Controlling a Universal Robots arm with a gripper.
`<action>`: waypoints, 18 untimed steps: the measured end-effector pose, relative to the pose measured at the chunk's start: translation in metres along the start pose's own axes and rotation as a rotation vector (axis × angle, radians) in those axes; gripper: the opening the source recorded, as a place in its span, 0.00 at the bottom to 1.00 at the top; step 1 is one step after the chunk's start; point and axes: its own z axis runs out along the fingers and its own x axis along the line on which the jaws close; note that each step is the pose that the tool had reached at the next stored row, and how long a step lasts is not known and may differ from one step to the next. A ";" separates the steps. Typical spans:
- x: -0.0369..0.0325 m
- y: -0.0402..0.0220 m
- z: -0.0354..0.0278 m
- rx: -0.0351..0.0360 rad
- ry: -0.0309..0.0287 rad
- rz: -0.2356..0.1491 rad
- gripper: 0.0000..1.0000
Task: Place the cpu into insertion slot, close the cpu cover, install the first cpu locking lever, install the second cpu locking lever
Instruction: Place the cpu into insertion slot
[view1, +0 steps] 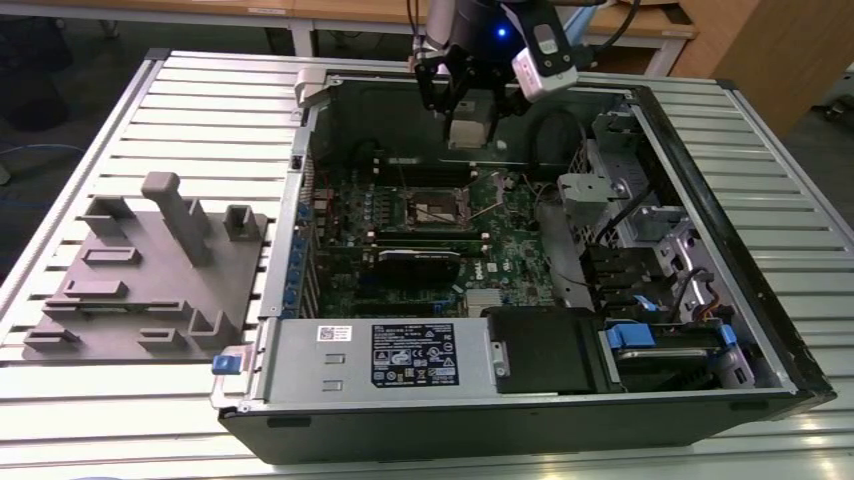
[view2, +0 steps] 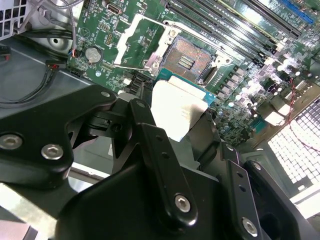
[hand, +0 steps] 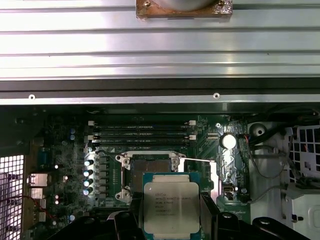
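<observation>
My gripper (view1: 469, 126) hangs over the far part of the open computer case, shut on the cpu (hand: 171, 206), a flat square chip with a silver-grey top. In the second wrist view the cpu (view2: 177, 111) sits between the black fingers (view2: 150, 135), just short of the insertion slot (view2: 187, 60). The insertion slot (view1: 438, 208) lies bare on the green board, its dark centre showing. The cpu cover (view2: 136, 40) is swung open to the side of the slot where the round coin battery sits. In the first wrist view the cpu hides part of the insertion slot (hand: 149, 165).
The case walls (view1: 707, 200) ring the board. A power supply (view1: 387, 355) and a drive bay with blue tabs (view1: 654, 340) fill the near end. A black card (view1: 420, 258) and memory slots (hand: 140, 132) flank the slot. A grey fixture (view1: 147, 270) stands at the exterior view's left.
</observation>
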 end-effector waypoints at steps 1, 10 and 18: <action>0.0000 0.0000 0.0004 -0.0001 0.0000 0.000 0.54; -0.0001 -0.0005 0.0054 0.0002 0.0001 0.000 0.54; -0.0002 -0.0009 0.0100 0.0002 0.0001 0.000 0.54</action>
